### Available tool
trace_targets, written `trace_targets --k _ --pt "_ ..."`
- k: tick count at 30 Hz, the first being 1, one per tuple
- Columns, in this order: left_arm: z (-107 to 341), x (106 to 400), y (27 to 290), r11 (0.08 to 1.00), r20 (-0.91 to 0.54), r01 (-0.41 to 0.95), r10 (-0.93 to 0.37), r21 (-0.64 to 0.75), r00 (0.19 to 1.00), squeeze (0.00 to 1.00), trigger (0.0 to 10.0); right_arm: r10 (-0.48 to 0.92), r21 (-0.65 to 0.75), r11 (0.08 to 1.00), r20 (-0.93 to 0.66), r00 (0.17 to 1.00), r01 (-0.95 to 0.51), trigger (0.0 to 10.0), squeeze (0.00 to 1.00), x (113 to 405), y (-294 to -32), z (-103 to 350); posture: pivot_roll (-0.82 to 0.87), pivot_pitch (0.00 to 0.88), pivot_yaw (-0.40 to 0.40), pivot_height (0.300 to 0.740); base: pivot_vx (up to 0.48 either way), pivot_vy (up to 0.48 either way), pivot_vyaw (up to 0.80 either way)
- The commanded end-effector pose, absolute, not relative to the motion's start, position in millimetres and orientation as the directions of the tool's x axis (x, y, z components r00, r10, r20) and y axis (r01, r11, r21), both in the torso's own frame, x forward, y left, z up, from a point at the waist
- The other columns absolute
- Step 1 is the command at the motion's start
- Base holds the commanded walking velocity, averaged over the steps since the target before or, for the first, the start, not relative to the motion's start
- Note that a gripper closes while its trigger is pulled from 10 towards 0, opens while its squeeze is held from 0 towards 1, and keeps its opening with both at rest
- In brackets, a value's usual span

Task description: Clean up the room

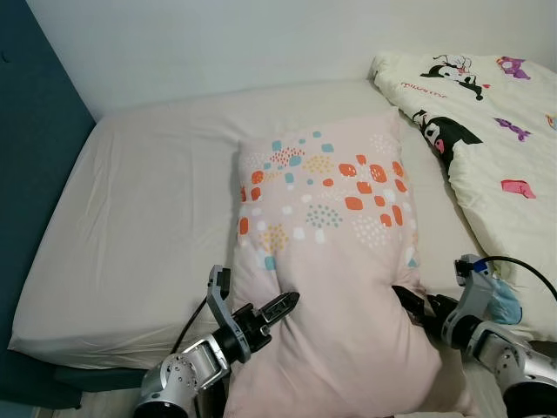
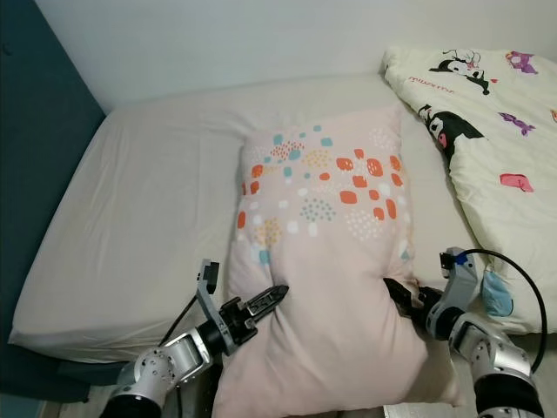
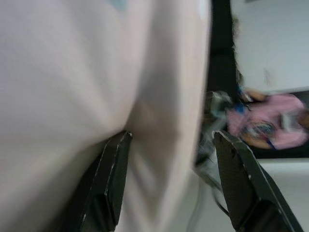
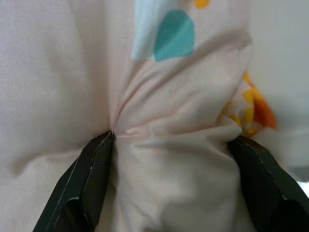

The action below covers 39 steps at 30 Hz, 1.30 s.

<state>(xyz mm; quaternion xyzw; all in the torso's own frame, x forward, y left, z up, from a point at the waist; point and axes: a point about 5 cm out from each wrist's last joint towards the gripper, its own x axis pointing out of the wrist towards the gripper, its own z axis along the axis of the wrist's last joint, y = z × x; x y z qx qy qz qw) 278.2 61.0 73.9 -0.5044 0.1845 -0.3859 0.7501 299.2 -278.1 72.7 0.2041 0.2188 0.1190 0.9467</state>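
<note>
The left gripper (image 1: pixel 265 318) sits at the near left edge of the pillow (image 1: pixel 335 252), its fingers (image 3: pixel 113 176) spread wide with a fold of the pink cover bulging between them; the left wrist view shows one finger pressed into the fabric and the other standing just off the pillow's edge, so this side looks like a loose straddle more than a firm pinch. The pillow lies on the bed (image 1: pixel 148 209), its long axis running away from the robot toward the wall, the patterned end far and the plain end hanging over the near edge of the mattress between the two arms. Both grippers meet it from opposite flanks at about the same depth, so neither arm is clearly nearer; the bulk of the pillow lies forward of both. The right gripper (image 1: pixel 416 306) bites into the near right edge, and in its wrist view the two fingers (image 4: pixel 91 179) are set apart with bunched cloth drawn tight between them. To the right, a cartoon-print quilt (image 1: pixel 487 113) is piled against the wall side. A push or lift forward along the pillow's length seems the likely next move, and it would need both sides to travel together
</note>
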Motion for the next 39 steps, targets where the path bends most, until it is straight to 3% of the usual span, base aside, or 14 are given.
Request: trace_targets --k 1,5,8,11,14,18,25,26,27,28,29,30,35,39 --pt "72.1 271.3 50.8 0.132 0.132 0.357 -0.768 -0.925 0.627 0.0 10.0 0.349 0.476 0.871 -0.418 0.839 -0.125 10.0 0.0 292.7 -264.8 54.2 0.0 0.283 0.05 0.599 0.0 0.0 0.0" --pt "69.9 268.1 42.3 0.18 0.105 0.389 -0.787 -0.904 0.608 0.0 10.0 0.354 0.492 0.861 -0.404 0.844 -0.126 10.0 0.0 294.8 -260.3 54.2 0.0 0.279 0.05 0.599 0.0 0.0 0.0" --pt "51.7 266.2 36.3 0.388 -0.025 0.42 -0.759 -0.821 0.651 0.0 10.0 0.354 0.491 0.861 -0.385 0.852 -0.136 10.0 0.0 298.4 -253.4 55.6 -0.01 0.283 0.053 0.599 0.0 0.0 0.0" --pt "48.4 266.6 36.9 0.425 -0.046 0.419 -0.744 -0.803 0.667 0.0 10.0 0.354 0.491 0.86 -0.379 0.855 -0.138 10.0 0.0 299.0 -252.5 56.3 -0.01 0.283 0.053 0.599 0.0 0.0 0.0" --pt "49.4 278.4 58.0 0.494 -0.054 0.376 -0.658 -0.784 0.751 0.0 10.0 0.35 0.487 0.861 -0.351 0.868 -0.15 10.0 0.0 301.0 -253.8 62.5 -0.02 0.28 0.057 0.599 0.0 0.0 0.0" --pt "55.3 283.9 73.3 0.499 -0.033 0.378 -0.636 -0.78 0.771 0.0 10.0 0.35 0.482 0.862 -0.34 0.873 -0.158 10.0 0.0 301.7 -255.2 65.3 -0.02 0.275 0.058 0.599 0.0 0.0 0.0" --pt "55.0 292.3 140.8 0.605 -0.078 0.382 -0.595 -0.699 0.8 0.0 10.0 0.351 0.466 0.867 -0.319 0.88 -0.176 10.0 0.0 304.3 -259.9 73.6 -0.03 0.263 0.053 0.599 0.0 0.0 0.0" --pt "48.7 292.2 152.9 0.643 -0.114 0.358 -0.572 -0.677 0.812 0.13 10.0 0.351 0.465 0.867 -0.316 0.882 -0.179 10.0 0.0 304.7 -260.4 74.8 -0.03 0.262 0.051 0.599 0.0 0.0 0.0" --pt "48.7 292.2 152.9 0.643 -0.114 0.358 -0.572 -0.677 0.812 0.13 10.0 0.351 0.465 0.867 -0.316 0.882 -0.179 10.0 0.0 304.7 -260.4 74.8 -0.03 0.262 0.051 0.599 0.0 0.0 0.0" --pt "42.9 291.0 162.7 0.676 -0.148 0.339 -0.554 -0.654 0.819 0.73 10.0 0.352 0.463 0.867 -0.313 0.882 -0.181 10.0 0.0 305.0 -260.7 75.8 -0.03 0.261 0.05 0.599 0.0 0.0 0.0" --pt "42.9 291.0 162.7 0.676 -0.148 0.339 -0.554 -0.654 0.819 0.73 10.0 0.352 0.463 0.867 -0.313 0.882 -0.181 10.0 0.0 305.0 -260.7 75.8 -0.03 0.261 0.05 0.599 0.0 0.0 0.0" --pt "36.7 287.9 169.7 0.689 -0.179 0.323 -0.55 -0.649 0.816 1.0 10.0 0.356 0.463 0.866 -0.309 0.882 -0.187 10.0 0.0 305.1 -260.3 76.9 -0.04 0.261 0.049 0.599 0.0 0.0 0.0" --pt "24.8 279.1 166.6 0.685 -0.224 0.316 -0.577 -0.657 0.785 1.0 10.0 0.36 0.462 0.866 -0.309 0.88 -0.192 10.0 0.0 304.8 -259.3 77.4 -0.04 0.265 0.047 0.599 0.0 0.0 0.0" --pt "17.9 270.3 146.2 0.608 -0.209 0.306 -0.629 -0.733 0.748 1.0 10.0 0.36 0.462 0.866 -0.313 0.879 -0.189 10.0 0.0 304.0 -259.2 76.7 -0.05 0.271 0.044 0.599 0.0 0.0 0.0"
